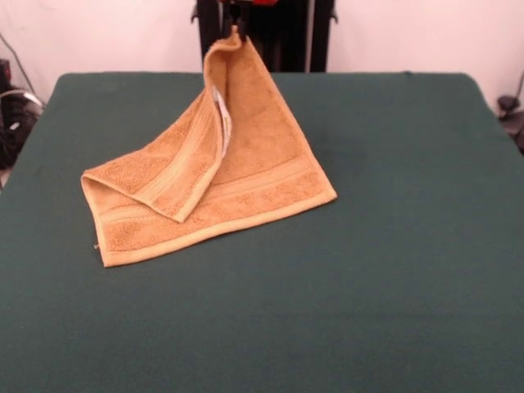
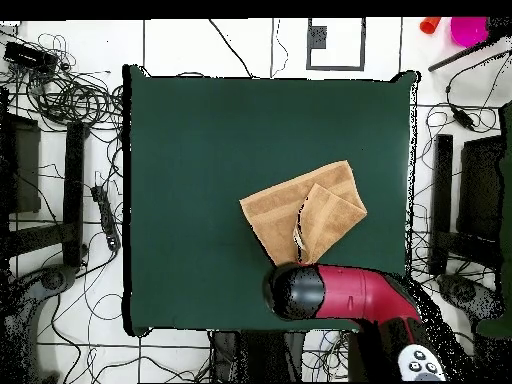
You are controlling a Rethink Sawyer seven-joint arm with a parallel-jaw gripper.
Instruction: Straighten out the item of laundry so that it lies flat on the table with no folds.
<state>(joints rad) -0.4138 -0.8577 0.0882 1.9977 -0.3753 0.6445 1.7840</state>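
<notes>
The item of laundry [image 1: 254, 155], an orange-tan towel, is pulled up by one corner into a peak. Its lower part rests on the table [image 1: 393, 246], left of centre. One edge folds over the front face, and a white tag [image 1: 219, 106] shows along that fold. My gripper [image 1: 236, 23] shows only its tips at the top edge, shut on the raised corner. From overhead, the towel [image 2: 290, 205] lies right of the table's [image 2: 190, 150] middle. The red and black arm [image 2: 340, 292] covers the gripper and the towel's near corner.
Tangled cables [image 2: 60, 90] cover the floor left of the table, and black stands [image 2: 450, 210] sit on both sides. Pink and red items [image 2: 465, 28] lie beyond the far right corner. Wide green cloth surrounds the towel.
</notes>
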